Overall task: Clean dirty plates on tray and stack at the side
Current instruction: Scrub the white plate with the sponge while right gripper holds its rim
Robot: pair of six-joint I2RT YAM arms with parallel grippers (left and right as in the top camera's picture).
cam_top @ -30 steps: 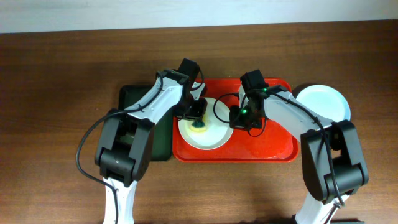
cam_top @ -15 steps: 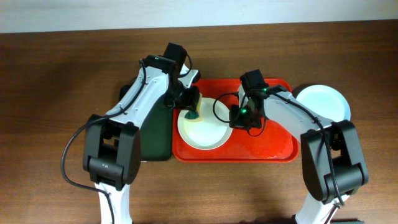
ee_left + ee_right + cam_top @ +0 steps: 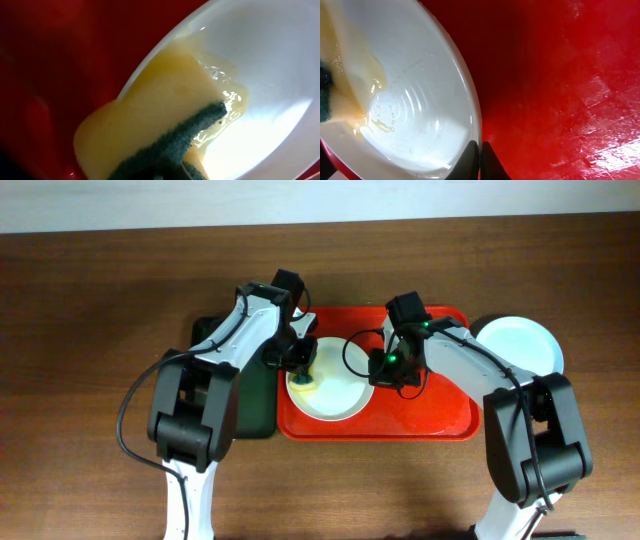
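Observation:
A white plate point(image 3: 330, 394) sits tilted at the left end of the red tray point(image 3: 440, 418). My left gripper point(image 3: 300, 368) is shut on a yellow sponge with a green scouring side point(image 3: 155, 115) and presses it on the plate's left rim point(image 3: 270, 75); its fingers are mostly hidden behind the sponge. My right gripper point(image 3: 378, 370) is shut on the plate's right rim point(image 3: 480, 150). The plate's wet inside point(image 3: 420, 100) shows yellow smears near the sponge point(image 3: 330, 95). Another pale plate point(image 3: 515, 343) lies on the table right of the tray.
A dark green narrow tray point(image 3: 255, 408) lies against the red tray's left side, under my left arm. The red tray's floor point(image 3: 560, 75) right of the plate is bare. Brown table surrounds both trays.
My left gripper carried the sponge from the plate's middle to its top-left rim, then down to the left rim. The right gripper has not moved from the plate's right rim.

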